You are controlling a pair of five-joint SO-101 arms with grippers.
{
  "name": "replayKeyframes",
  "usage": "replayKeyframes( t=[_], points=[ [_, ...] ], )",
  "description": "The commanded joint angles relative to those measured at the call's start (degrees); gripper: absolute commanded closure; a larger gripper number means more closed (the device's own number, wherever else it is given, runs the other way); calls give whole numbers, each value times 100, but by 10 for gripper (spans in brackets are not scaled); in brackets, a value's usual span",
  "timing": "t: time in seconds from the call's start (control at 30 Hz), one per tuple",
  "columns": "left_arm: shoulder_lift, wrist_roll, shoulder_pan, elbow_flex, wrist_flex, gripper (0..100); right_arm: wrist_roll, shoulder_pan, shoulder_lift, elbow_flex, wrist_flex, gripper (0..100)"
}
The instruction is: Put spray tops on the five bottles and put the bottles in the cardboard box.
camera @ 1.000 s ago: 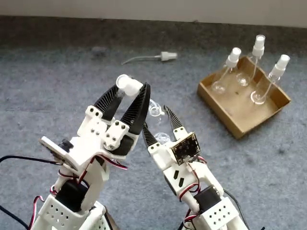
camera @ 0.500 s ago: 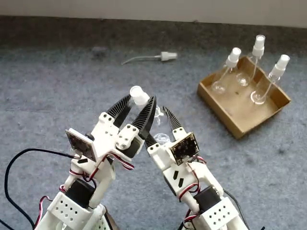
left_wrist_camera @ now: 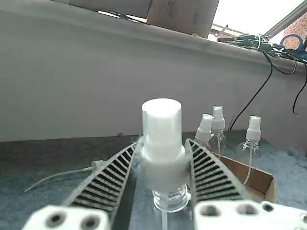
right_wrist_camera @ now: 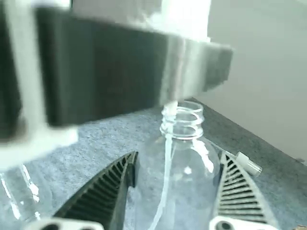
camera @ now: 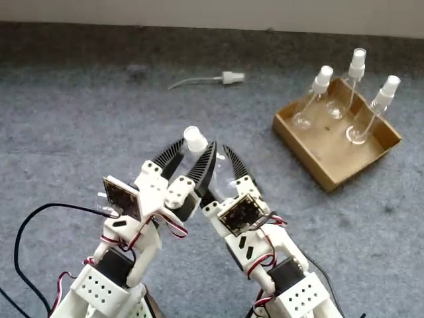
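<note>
While the left pincer [camera: 197,144] pinches a white plastic spray top [camera: 194,139] by its collar between two black ribbed fingers, the smooth cylindrical cap stands upright above them. From the left wrist view, the same spray top [left_wrist_camera: 162,139] sits directly over the open threaded neck of a clear round-bodied bottle [left_wrist_camera: 169,201]. Its thin dip tube reaches down through the mouth, and the collar is not yet seated on the threads.

The right pincer [right_wrist_camera: 178,158] is pressed against that bottle [right_wrist_camera: 184,158], one ribbed finger on each side of the glossy transparent body, holding it upright. Seen from above, the right pincer [camera: 215,169] is just beside the left one, and the left arm's fingers cover most of the bottle.

Both arms work over a grey carpet-like surface [camera: 79,132]. Well apart from them lies a shallow brown cardboard box [camera: 311,156]. Three clear bottles [camera: 358,132], each already capped with a white sprayer, stand upright inside it. A loose white spray top [camera: 232,77], with its long curved tube, lies on its side near the far edge, beside a pale wall [left_wrist_camera: 72,72].
</note>
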State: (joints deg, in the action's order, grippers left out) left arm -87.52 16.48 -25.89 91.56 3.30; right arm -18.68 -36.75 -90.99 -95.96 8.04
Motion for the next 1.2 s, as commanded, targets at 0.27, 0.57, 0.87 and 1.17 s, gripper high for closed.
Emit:
replayKeyframes(
  t=[0.27, 0.57, 0.87, 1.17],
  points=[
    [-57, 9, 119, 224, 79, 992, -70, -48, -145, -602, -4, 800],
    [-48, 9, 110, 215, 53, 992, -62, -48, -145, -602, -4, 800],
    [-57, -1160, 101, 224, 53, 873, -62, -48, -145, -602, -4, 800],
    [-57, -677, 541, 189, 88, 835, -62, 215, -145, -602, -4, 800]
  ],
)
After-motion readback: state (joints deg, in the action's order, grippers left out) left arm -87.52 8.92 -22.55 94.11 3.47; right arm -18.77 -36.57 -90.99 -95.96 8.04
